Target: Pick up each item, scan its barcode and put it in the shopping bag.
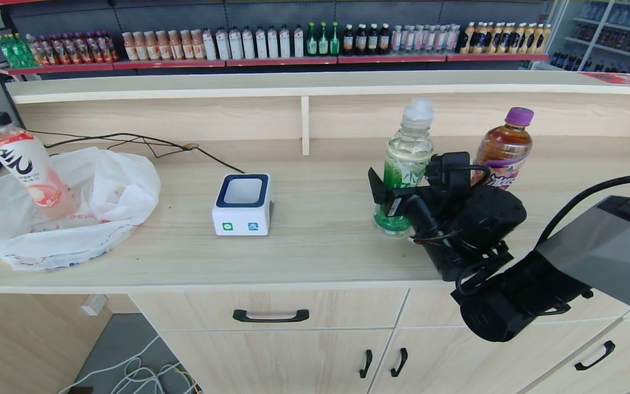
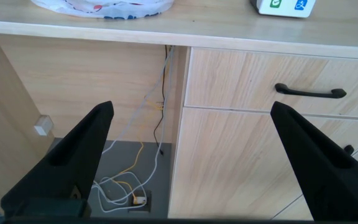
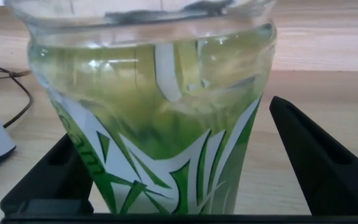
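From beyond the front edge the head camera looks down over the whole worktop, the left wrist camera, low, faces the cabinet fronts under that edge, sharing the scanner, and the right wrist camera sits tight against the green-labelled bottle, shared too.

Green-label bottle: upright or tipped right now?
Upright: the green-label bottle stands on its base on the counter, cap uppermost, within the open right hand.

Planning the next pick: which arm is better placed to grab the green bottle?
Right. The right hand, open, straddles the green bottle on the counter. The left hand, also open, sits low before the drawers, far from the bottle.
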`<state>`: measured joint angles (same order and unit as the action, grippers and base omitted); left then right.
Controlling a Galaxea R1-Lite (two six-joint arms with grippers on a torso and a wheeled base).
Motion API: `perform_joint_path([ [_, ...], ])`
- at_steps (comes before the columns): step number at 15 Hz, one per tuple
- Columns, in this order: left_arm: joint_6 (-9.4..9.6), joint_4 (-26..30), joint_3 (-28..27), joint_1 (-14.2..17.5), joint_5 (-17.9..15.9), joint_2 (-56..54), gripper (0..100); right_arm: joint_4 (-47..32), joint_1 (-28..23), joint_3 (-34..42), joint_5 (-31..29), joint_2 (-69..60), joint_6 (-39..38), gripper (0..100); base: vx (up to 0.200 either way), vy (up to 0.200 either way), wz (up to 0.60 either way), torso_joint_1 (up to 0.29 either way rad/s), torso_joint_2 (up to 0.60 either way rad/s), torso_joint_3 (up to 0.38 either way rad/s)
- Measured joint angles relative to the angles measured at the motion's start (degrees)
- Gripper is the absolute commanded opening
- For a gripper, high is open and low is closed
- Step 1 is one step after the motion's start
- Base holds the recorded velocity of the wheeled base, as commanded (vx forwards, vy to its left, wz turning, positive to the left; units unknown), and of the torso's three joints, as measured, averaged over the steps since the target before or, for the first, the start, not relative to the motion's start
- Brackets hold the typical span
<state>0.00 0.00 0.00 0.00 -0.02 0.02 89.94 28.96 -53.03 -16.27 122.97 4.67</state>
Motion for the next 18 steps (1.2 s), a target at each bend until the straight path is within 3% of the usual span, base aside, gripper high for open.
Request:
perform_joint_path([
  [18, 0.00, 0.00, 0.00, 0.00, -0.02, 0.00, 100, -0.13, 2.76, 1.32, 0.00, -3.07, -1.11, 0, 0.000, 0.000, 0.00, 0.000, 0.00, 0.000],
])
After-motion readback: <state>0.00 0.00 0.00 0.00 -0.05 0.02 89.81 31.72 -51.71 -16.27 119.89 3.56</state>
